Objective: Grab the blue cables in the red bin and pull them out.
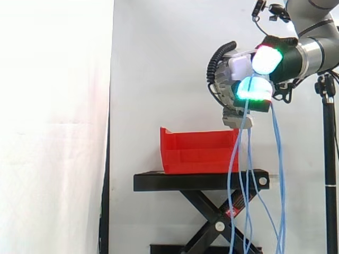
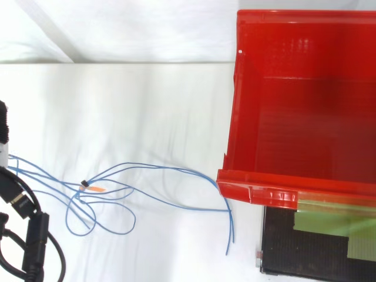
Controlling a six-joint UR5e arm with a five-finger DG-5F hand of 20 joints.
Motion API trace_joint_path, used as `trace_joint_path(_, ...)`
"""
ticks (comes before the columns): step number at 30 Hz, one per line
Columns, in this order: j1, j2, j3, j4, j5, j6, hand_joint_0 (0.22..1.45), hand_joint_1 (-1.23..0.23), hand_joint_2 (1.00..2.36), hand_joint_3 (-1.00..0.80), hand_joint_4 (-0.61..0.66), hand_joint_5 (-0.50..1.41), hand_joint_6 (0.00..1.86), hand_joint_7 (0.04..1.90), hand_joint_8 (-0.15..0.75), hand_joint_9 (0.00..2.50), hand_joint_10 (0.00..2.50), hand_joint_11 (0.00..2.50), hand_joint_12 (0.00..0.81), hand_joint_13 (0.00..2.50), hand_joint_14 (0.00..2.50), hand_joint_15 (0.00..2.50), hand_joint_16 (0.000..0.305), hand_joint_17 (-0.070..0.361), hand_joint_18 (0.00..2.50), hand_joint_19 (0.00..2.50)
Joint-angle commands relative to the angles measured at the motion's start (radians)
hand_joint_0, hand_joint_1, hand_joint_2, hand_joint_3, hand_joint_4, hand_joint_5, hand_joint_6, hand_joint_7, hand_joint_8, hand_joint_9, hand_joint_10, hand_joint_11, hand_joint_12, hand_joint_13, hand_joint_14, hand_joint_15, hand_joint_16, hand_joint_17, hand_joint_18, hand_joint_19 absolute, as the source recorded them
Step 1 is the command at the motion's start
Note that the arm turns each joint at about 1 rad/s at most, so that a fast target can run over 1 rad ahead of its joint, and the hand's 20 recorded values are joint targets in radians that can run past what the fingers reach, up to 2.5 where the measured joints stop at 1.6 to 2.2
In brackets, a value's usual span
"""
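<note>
Hand (image 1: 238, 69) position: raised, at the end of the arm, with the red bin (image 1: 198, 153) below it and off to the side away from the arm. The bin rests on the black stand (image 1: 196, 181), well beneath the hand.

Hand state: fingers curled, glowing pads (image 1: 266, 59) drawn close together, with the blue cables (image 1: 280, 169) gripped between them. The pads glow white-green on the upper one and cyan-green on the lower one.

Cable position, side view: the strands leave the underside of the hand and hang straight down in several loose lines. They pass the near end of the bin and the end of the stand top on the arm's side, then continue below the stand top to the bottom edge of the view. No strand is taut – each one sags freely under the hand.

Cable position, top view: the blue cables (image 2: 158, 167) lie outside the red bin (image 2: 258, 191), spread over the white surface beside it. Two long strands arc toward the bin's front rim; their free ends stop just beside that rim, apart from it. Farther from the bin the strands form overlapping loops, and a small orange tag (image 2: 97, 189) sits where several strands cross.

Surroundings: white curtain (image 1: 53, 106) behind the work, on the far side of the bin from the hand – a black pole (image 1: 329, 159) stands below the arm.
</note>
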Motion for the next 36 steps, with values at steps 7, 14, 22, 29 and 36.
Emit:
trace_joint_path(7, 0.002, 0.0, -0.002, 0.0, 0.0, 0.0, 0.64, -0.77, 1.0, -1.0, 0.35, 0.89, 0.31, 0.65, 0.343, 1.31, 0.01, 1.49, 0.396, 1.42, 1.0, 1.14, 0.057, 0.128, 0.89, 0.97)
trace_joint_path(14, 0.003, 0.0, -0.002, 0.0, 0.001, 0.0, 0.63, -0.78, 1.0, -1.0, 0.35, 0.94, 0.33, 0.66, 0.342, 1.38, 0.01, 1.53, 0.405, 1.46, 0.96, 1.16, 0.058, 0.13, 0.92, 0.95)
trace_joint_path(22, 0.003, 0.0, 0.0, 0.0, 0.001, 0.0, 0.7, -0.87, 1.0, -1.0, 0.32, 0.94, 0.37, 0.66, 0.311, 1.38, 0.01, 1.57, 0.364, 1.46, 0.86, 1.25, 0.052, 0.117, 0.91, 0.98)
trace_joint_path(29, 0.003, 0.0, -0.002, -0.003, 0.001, 0.0, 0.86, -0.98, 1.0, -1.0, 0.28, 0.92, 0.39, 0.67, 0.271, 1.35, 0.02, 1.59, 0.332, 1.44, 0.79, 1.34, 0.046, 0.103, 0.86, 1.02)
trace_joint_path(36, 0.003, 0.0, 0.0, 0.0, 0.001, 0.0, 0.91, -1.01, 1.0, -0.98, 0.27, 0.9, 0.41, 0.66, 0.272, 1.32, 0.02, 1.58, 0.331, 1.43, 0.78, 1.34, 0.045, 0.101, 0.84, 1.02)
